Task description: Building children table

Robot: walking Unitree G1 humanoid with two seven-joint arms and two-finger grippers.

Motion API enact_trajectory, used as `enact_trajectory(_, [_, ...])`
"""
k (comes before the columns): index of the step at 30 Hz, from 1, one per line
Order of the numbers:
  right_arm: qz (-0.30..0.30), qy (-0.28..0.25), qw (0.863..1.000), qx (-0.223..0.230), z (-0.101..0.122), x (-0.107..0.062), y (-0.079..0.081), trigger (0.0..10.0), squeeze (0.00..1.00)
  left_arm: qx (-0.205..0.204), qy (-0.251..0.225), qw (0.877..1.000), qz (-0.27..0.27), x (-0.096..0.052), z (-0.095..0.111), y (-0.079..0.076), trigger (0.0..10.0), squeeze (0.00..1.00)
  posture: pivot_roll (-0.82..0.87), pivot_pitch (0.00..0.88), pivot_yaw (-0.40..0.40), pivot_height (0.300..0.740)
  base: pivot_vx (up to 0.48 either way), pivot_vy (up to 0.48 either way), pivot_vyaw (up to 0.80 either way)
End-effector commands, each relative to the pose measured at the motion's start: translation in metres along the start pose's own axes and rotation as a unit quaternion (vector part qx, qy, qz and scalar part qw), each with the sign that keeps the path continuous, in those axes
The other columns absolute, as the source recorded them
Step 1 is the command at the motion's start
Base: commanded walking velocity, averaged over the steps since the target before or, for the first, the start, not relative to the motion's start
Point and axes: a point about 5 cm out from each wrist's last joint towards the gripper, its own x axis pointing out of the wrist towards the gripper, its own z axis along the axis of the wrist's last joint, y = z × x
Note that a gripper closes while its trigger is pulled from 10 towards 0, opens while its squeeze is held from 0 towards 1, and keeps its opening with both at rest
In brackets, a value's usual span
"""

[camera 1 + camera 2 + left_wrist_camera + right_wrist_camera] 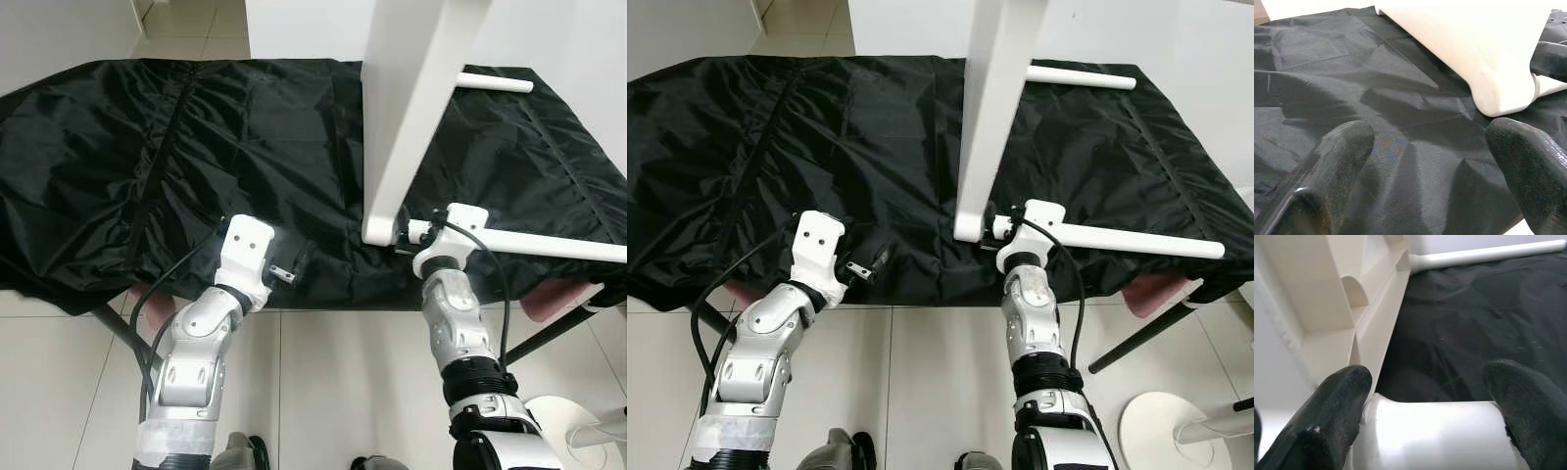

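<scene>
A white table top (411, 98) stands on edge on a surface draped in black cloth (147, 147). One white table leg (549, 245) juts out to the right from its lower corner, lying flat on the cloth. My right gripper (411, 232) is at that joint; in the right wrist view it (1430, 411) is open with the leg (1430, 431) lying between its fingers (1332, 406). My left gripper (287, 271) hovers open over the cloth near the front edge, left of the table top's corner (1488, 63). A second white leg (495, 83) juts out to the right from the table top's far corner.
The cloth hangs over the front edge above a tiled floor (333, 392). A dark slanted support leg (549, 338) and a pink edge (558, 294) show under the cloth at the right. A white round base (578, 426) stands on the floor at the bottom right.
</scene>
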Motion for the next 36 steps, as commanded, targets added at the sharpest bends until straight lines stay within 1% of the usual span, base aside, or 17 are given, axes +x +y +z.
enact_trajectory(1, [0.034, 0.035, 0.999, 0.018, -0.016, -0.004, 0.015, 10.0, 0.00, -0.005, 0.004, 0.994, 0.109, -0.003, -0.001, 0.010, 10.0, 0.00, -0.03, 0.111, 0.021, 0.740, 0.000, 0.000, 0.00])
enact_trajectory(2, [0.046, 0.037, 0.998, 0.024, -0.017, -0.005, 0.020, 10.0, 0.00, -0.005, 0.004, 0.994, 0.109, -0.004, -0.001, 0.010, 10.0, 0.00, -0.03, 0.114, 0.022, 0.740, 0.000, 0.000, 0.00])
enact_trajectory(8, [0.066, 0.040, 0.996, 0.035, -0.020, -0.006, 0.028, 10.0, 0.00, -0.005, 0.005, 0.994, 0.109, -0.004, 0.000, 0.010, 10.0, 0.00, -0.03, 0.116, 0.024, 0.740, 0.000, 0.000, 0.00])
enact_trajectory(9, [0.077, 0.040, 0.995, 0.041, -0.020, -0.006, 0.032, 10.0, 0.00, -0.005, 0.005, 0.994, 0.109, -0.004, 0.000, 0.010, 10.0, 0.00, -0.03, 0.118, 0.023, 0.740, 0.000, 0.000, 0.00])
enact_trajectory(10, [0.077, 0.040, 0.995, 0.041, -0.020, -0.006, 0.032, 10.0, 0.00, -0.005, 0.005, 0.994, 0.109, -0.004, 0.000, 0.010, 10.0, 0.00, -0.03, 0.118, 0.023, 0.740, 0.000, 0.000, 0.00])
enact_trajectory(12, [0.101, 0.043, 0.992, 0.055, -0.022, -0.005, 0.042, 10.0, 0.00, -0.006, 0.006, 0.994, 0.108, -0.004, 0.000, 0.010, 10.0, 0.00, -0.03, 0.119, 0.023, 0.740, 0.000, 0.000, 0.00])
enact_trajectory(13, [0.101, 0.043, 0.992, 0.055, -0.022, -0.005, 0.042, 10.0, 0.00, -0.006, 0.006, 0.994, 0.108, -0.004, 0.000, 0.010, 10.0, 0.00, -0.03, 0.119, 0.023, 0.740, 0.000, 0.000, 0.00])
enact_trajectory(15, [0.112, 0.045, 0.991, 0.053, -0.022, -0.001, 0.050, 10.0, 0.00, -0.005, 0.004, 0.994, 0.106, -0.004, 0.001, 0.010, 10.0, 0.00, -0.03, 0.122, 0.024, 0.740, 0.000, 0.000, 0.00])
enact_trajectory(18, [0.117, 0.045, 0.991, 0.053, -0.021, 0.001, 0.055, 10.0, 0.00, -0.004, 0.004, 0.994, 0.105, -0.004, 0.001, 0.010, 10.0, 0.00, -0.03, 0.122, 0.024, 0.740, 0.000, 0.000, 0.00])
enact_trajectory(21, [0.130, 0.048, 0.989, 0.057, -0.020, 0.007, 0.065, 10.0, 0.00, -0.003, 0.003, 0.995, 0.104, -0.005, 0.002, 0.010, 10.0, 0.00, -0.02, 0.129, 0.022, 0.740, 0.000, 0.000, 0.00])
enact_trajectory(25, [0.138, 0.047, 0.988, 0.056, -0.019, 0.011, 0.074, 10.0, 0.00, -0.002, 0.003, 0.995, 0.102, -0.005, 0.003, 0.009, 10.0, 0.00, -0.01, 0.138, 0.015, 0.740, 0.000, 0.000, 0.00])
enact_trajectory(30, [0.141, 0.037, 0.988, 0.060, -0.016, 0.010, 0.076, 10.0, 0.00, 0.001, 0.002, 0.995, 0.100, -0.007, 0.004, 0.008, 10.0, 0.00, -0.01, 0.143, 0.010, 0.740, 0.000, 0.000, 0.00])
enact_trajectory(32, [0.141, 0.020, 0.988, 0.055, -0.014, 0.006, 0.074, 10.0, 0.00, 0.003, 0.001, 0.996, 0.094, -0.008, 0.005, 0.006, 10.0, 0.00, 0.00, 0.150, 0.003, 0.740, 0.000, 0.000, 0.00])
enact_trajectory(33, [0.141, 0.020, 0.988, 0.055, -0.014, 0.006, 0.074, 10.0, 0.00, 0.003, 0.001, 0.996, 0.094, -0.008, 0.005, 0.006, 10.0, 0.00, 0.00, 0.150, 0.003, 0.740, 0.000, 0.000, 0.00])
enact_trajectory(34, [0.138, 0.007, 0.989, 0.051, -0.012, 0.002, 0.070, 10.0, 0.00, 0.004, 0.000, 0.996, 0.090, -0.008, 0.005, 0.006, 10.0, 0.00, -0.01, 0.151, 0.002, 0.740, 0.000, 0.000, 0.00])
enact_trajectory(35, [0.138, 0.007, 0.989, 0.051, -0.012, 0.002, 0.070, 10.0, 0.00, 0.004, 0.000, 0.996, 0.090, -0.008, 0.005, 0.006, 10.0, 0.00, -0.01, 0.151, 0.002, 0.740, 0.000, 0.000, 0.00])
enact_trajectory(36, [0.134, -0.012, 0.990, 0.044, -0.008, -0.002, 0.066, 10.0, 0.00, 0.006, 0.000, 0.996, 0.084, -0.008, 0.006, 0.006, 10.0, 0.00, -0.01, 0.153, -0.005, 0.740, 0.000, 0.000, 0.00])
